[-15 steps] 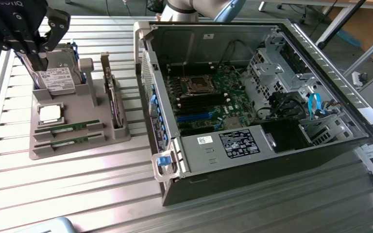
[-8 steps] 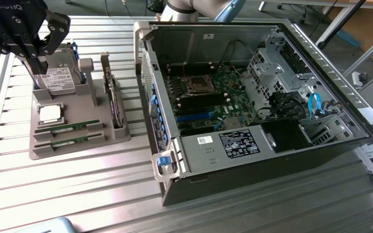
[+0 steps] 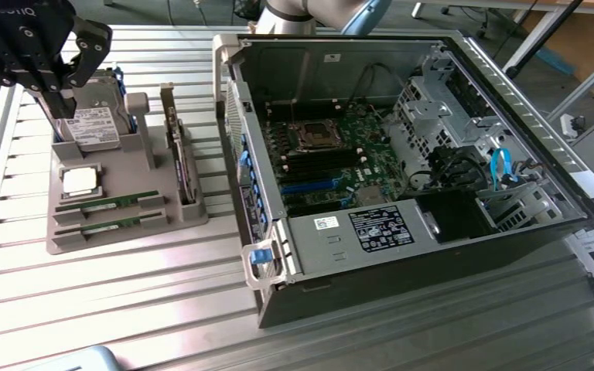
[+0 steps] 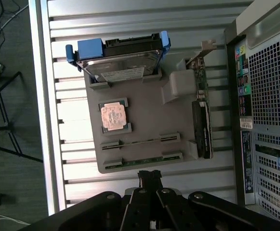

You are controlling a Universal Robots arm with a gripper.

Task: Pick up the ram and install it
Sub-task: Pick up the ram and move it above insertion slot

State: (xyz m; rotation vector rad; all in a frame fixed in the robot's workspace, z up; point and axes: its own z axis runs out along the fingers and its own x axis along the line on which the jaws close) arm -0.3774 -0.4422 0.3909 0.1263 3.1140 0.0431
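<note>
My gripper hangs with its fingers pressed together high above the table, nearer the ram than the hard drive, which stands upright at one end of the grey holder; the holder sits near the tabletop's edge at the exterior view's left; two ram sticks lie side by side in slots at the holder's opposite end; the silver processor rests between them and the drive; an expansion card stands along the holder's edge facing the open computer case, whose motherboard lies exposed.
</note>
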